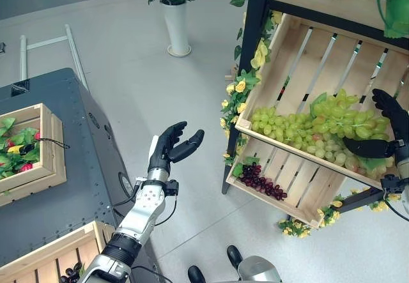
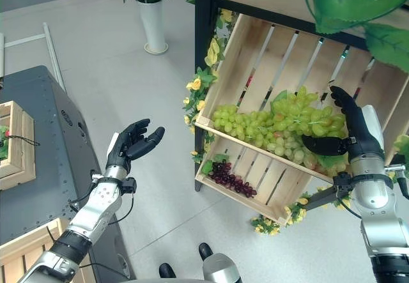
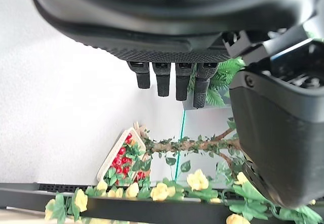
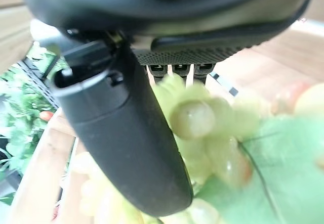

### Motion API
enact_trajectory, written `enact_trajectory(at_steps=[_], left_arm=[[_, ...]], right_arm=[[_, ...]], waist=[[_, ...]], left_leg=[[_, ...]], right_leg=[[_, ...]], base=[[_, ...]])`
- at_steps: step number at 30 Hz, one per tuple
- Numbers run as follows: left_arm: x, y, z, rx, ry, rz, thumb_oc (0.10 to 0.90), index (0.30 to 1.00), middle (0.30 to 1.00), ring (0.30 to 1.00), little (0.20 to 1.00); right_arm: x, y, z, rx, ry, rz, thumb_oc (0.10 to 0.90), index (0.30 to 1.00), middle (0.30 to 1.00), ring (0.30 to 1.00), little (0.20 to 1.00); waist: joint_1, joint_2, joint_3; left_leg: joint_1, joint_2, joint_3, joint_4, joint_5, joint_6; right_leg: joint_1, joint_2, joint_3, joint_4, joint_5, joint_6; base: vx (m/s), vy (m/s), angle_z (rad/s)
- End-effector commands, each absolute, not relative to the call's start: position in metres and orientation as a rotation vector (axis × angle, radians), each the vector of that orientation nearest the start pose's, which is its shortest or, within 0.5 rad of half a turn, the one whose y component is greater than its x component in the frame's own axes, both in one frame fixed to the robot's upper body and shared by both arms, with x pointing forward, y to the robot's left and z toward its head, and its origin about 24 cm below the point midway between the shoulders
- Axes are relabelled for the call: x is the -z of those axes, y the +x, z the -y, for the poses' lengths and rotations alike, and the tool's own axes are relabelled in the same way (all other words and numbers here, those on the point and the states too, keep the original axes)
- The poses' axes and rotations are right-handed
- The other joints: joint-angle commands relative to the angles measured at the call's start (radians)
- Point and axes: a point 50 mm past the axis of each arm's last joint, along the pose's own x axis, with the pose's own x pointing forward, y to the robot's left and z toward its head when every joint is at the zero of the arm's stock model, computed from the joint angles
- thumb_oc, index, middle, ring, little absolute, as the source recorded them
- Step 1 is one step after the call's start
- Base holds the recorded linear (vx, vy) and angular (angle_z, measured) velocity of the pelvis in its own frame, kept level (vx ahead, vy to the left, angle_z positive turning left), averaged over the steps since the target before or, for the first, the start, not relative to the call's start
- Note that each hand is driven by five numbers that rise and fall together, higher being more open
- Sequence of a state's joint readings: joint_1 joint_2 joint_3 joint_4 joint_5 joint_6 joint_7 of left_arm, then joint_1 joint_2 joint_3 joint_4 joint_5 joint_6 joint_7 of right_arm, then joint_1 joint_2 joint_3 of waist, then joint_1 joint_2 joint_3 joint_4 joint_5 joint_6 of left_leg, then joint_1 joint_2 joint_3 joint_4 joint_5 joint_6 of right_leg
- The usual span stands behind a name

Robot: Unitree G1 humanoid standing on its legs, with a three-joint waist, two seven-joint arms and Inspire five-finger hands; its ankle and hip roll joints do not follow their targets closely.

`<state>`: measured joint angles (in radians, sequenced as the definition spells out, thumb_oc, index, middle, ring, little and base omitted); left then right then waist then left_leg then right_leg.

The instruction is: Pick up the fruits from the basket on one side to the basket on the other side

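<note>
You see pale, unpainted slatted wood on the crate [image 1: 300,59], held in a matt black frame [image 1: 254,34]. The green grapes [image 1: 307,130] look smooth and glossy, and the vase [image 1: 177,27] is glossy white on the smooth grey floor [image 1: 121,66].

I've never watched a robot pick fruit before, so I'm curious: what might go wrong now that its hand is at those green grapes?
1. The right hand is spread over the green grapes, thumb beside the pile; closing may catch a leaf or a few loose grapes rather than a whole bunch.
2. The slanted wooden crate tilts toward its low front lip, so a nudged bunch could roll over it onto the dark grapes below.
</note>
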<state>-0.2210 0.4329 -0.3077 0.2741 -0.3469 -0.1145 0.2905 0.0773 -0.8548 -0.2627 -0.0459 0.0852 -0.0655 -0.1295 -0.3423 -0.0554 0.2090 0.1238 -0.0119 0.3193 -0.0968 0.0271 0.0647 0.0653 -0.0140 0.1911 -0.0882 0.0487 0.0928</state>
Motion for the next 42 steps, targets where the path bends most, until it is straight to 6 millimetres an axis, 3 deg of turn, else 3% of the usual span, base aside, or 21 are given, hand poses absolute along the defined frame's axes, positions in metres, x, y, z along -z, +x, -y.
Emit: enact_trajectory(at_steps=[1, 3, 6, 10, 17, 22, 32, 36, 42], left_arm=[[-0.085, 0.303, -0.175, -0.008, 0.161, 0.214, 0.800, 0.900, 0.900, 0.900, 0.900], [-0.084, 0.303, -0.176, -0.015, 0.162, 0.210, 0.800, 0.900, 0.900, 0.900, 0.900], [-0.082, 0.301, -0.177, -0.020, 0.165, 0.206, 0.800, 0.900, 0.900, 0.900, 0.900], [-0.080, 0.300, -0.179, -0.020, 0.161, 0.200, 0.800, 0.900, 0.900, 0.900, 0.900], [-0.077, 0.298, -0.178, -0.016, 0.148, 0.198, 0.800, 0.900, 0.900, 0.900, 0.900], [-0.076, 0.298, -0.175, -0.016, 0.139, 0.197, 0.800, 0.900, 0.900, 0.900, 0.900], [-0.081, 0.296, -0.175, -0.029, 0.137, 0.228, 0.800, 0.900, 0.900, 0.900, 0.900], [-0.082, 0.295, -0.177, -0.036, 0.143, 0.235, 0.800, 0.900, 0.900, 0.900, 0.900], [-0.080, 0.290, -0.189, -0.076, 0.173, 0.248, 0.800, 0.900, 0.900, 0.900, 0.900]], right_arm=[[-0.250, 0.221, 0.331, 0.434, -0.953, 0.605, 0.800, 0.900, 0.900, 0.900, 0.900], [-0.254, 0.218, 0.331, 0.474, -1.045, 0.617, 0.800, 0.900, 0.900, 0.900, 0.900], [-0.264, 0.213, 0.329, 0.477, -1.013, 0.666, 0.800, 0.900, 0.900, 0.900, 0.900], [-0.274, 0.209, 0.316, 0.427, -0.916, 0.757, 0.800, 0.900, 0.900, 0.900, 0.900], [-0.280, 0.206, 0.283, 0.193, -0.611, 0.923, 0.800, 0.900, 0.900, 0.900, 0.900], [-0.267, 0.213, 0.261, -0.003, -0.427, 0.889, 0.800, 0.900, 0.900, 0.900, 0.900], [-0.218, 0.234, 0.205, -0.493, -0.029, 0.662, 0.800, 0.900, 0.900, 0.900, 0.900], [-0.209, 0.238, 0.193, -0.579, 0.022, 0.631, 0.800, 0.900, 0.900, 0.900, 0.900], [-0.191, 0.241, 0.171, -0.739, 0.173, 0.594, 0.800, 0.900, 0.900, 0.900, 0.900]], waist=[[0.029, 0.018, -0.104], [0.027, 0.021, -0.107], [0.023, 0.023, -0.109], [0.026, 0.027, -0.112], [0.043, 0.033, -0.118], [0.067, 0.037, -0.122], [0.144, 0.028, -0.118], [0.167, 0.025, -0.116], [0.234, 0.017, -0.110]], left_leg=[[0.031, 0.012, -0.028, 0.015, -0.148, -0.015], [0.031, 0.013, -0.027, 0.014, -0.150, -0.015], [0.032, 0.015, -0.023, 0.015, -0.151, -0.015], [0.033, 0.014, -0.026, 0.014, -0.152, -0.015], [0.032, 0.012, -0.033, 0.012, -0.148, -0.018], [0.029, 0.009, -0.050, 0.012, -0.144, -0.022], [0.010, -0.003, -0.115, 0.010, -0.126, -0.029], [0.002, -0.009, -0.146, 0.010, -0.122, -0.032], [-0.013, -0.024, -0.204, 0.010, -0.105, -0.036]], right_leg=[[-0.072, 0.050, -0.033, 0.086, -0.035, 0.048], [-0.072, 0.051, -0.029, 0.083, -0.034, 0.049], [-0.073, 0.052, -0.027, 0.084, -0.036, 0.050], [-0.069, 0.051, -0.024, 0.077, -0.034, 0.048], [-0.067, 0.049, -0.030, 0.078, -0.036, 0.043], [-0.063, 0.047, -0.036, 0.076, -0.040, 0.037], [-0.045, 0.032, -0.079, 0.050, -0.032, 0.027], [-0.036, 0.025, -0.102, 0.037, -0.028, 0.024], [-0.020, 0.006, -0.158, 0.028, -0.024, 0.019]], base=[[0.00, -0.003, -0.09], [0.01, -0.001, -0.14], [0.00, 0.001, -0.05], [0.01, -0.001, -0.02], [0.00, 0.000, 0.00], [0.00, 0.000, 0.00], [-0.02, -0.037, 0.12], [-0.02, -0.047, 0.34], [-0.01, -0.087, 0.26]])
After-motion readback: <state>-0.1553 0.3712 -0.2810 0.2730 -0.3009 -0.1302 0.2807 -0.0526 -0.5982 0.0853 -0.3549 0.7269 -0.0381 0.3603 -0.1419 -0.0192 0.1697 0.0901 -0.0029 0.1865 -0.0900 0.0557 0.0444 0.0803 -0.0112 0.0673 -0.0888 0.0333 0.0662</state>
